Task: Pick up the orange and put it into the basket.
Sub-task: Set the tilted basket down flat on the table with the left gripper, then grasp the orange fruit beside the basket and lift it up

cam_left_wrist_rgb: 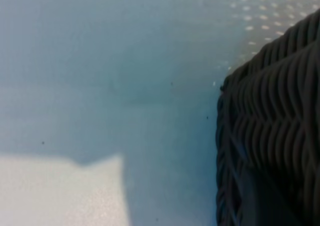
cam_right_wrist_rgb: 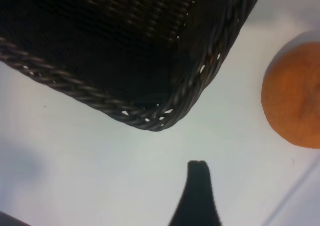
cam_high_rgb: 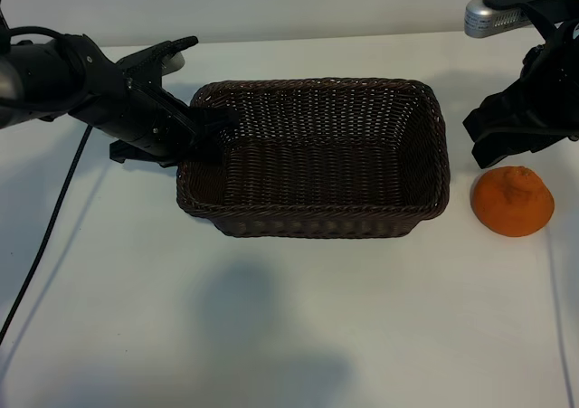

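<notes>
The dark brown wicker basket (cam_high_rgb: 317, 211) stands in the middle of the white table. My left gripper (cam_high_rgb: 206, 132) is at the basket's left rim near the back corner, shut on the rim. In the left wrist view the basket wall (cam_left_wrist_rgb: 280, 110) fills one side, very close. The orange (cam_high_rgb: 513, 202) lies on the table just right of the basket, apart from it. My right gripper (cam_high_rgb: 503, 144) hangs open behind and above the orange, holding nothing. The right wrist view shows one of its fingers (cam_right_wrist_rgb: 199, 191), the basket corner (cam_right_wrist_rgb: 150, 117) and part of the orange (cam_right_wrist_rgb: 295, 100).
A black cable (cam_high_rgb: 52, 222) runs from the left arm down across the table's left side. A silver-grey part (cam_high_rgb: 493, 15) of the right arm sits at the back right. Bare white table (cam_high_rgb: 289, 336) lies in front of the basket.
</notes>
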Robot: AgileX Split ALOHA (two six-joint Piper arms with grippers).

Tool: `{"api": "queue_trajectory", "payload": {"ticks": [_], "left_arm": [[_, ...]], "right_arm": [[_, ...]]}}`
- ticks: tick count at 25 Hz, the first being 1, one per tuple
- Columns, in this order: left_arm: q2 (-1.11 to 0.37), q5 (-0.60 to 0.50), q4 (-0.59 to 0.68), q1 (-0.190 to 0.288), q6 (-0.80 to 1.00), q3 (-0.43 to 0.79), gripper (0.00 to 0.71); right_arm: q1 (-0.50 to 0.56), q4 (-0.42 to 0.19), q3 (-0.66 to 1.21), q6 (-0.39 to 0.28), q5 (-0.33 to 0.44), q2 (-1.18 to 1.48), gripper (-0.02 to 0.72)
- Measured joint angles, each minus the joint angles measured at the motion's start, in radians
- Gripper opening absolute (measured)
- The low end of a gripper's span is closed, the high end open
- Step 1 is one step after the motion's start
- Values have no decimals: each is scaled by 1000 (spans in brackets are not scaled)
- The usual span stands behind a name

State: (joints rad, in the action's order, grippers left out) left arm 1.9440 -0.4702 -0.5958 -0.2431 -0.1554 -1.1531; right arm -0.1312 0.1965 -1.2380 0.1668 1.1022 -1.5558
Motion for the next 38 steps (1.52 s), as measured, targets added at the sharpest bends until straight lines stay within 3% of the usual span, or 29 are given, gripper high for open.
{"api": "queue_trajectory", "payload": {"ticks": [2, 4, 7, 10, 22, 33, 36, 38], "left_arm": [[-1, -17, -4, 0, 0, -2, 216], [-7, -28, -9, 0, 1, -4, 335], [-37, -38, -10, 0, 4, -4, 580], [-86, -41, 9, 0, 25, -4, 691], [-280, -185, 298, 0, 175, -6, 660], [-398, -431, 640, 2, 333, -91, 629], [-443, -460, 674, 46, 338, -92, 618], [-476, -477, 675, 111, 332, -92, 611]], "right_arm": [[0, 0, 0, 0, 2, 0, 559], [0, 0, 0, 0, 2, 0, 559], [0, 0, 0, 0, 5, 0, 559], [0, 0, 0, 0, 8, 0, 559], [0, 0, 0, 0, 11, 0, 559], [0, 1, 0, 0, 13, 0, 559], [0, 1, 0, 0, 13, 0, 559], [0, 1, 0, 0, 13, 0, 559]]}}
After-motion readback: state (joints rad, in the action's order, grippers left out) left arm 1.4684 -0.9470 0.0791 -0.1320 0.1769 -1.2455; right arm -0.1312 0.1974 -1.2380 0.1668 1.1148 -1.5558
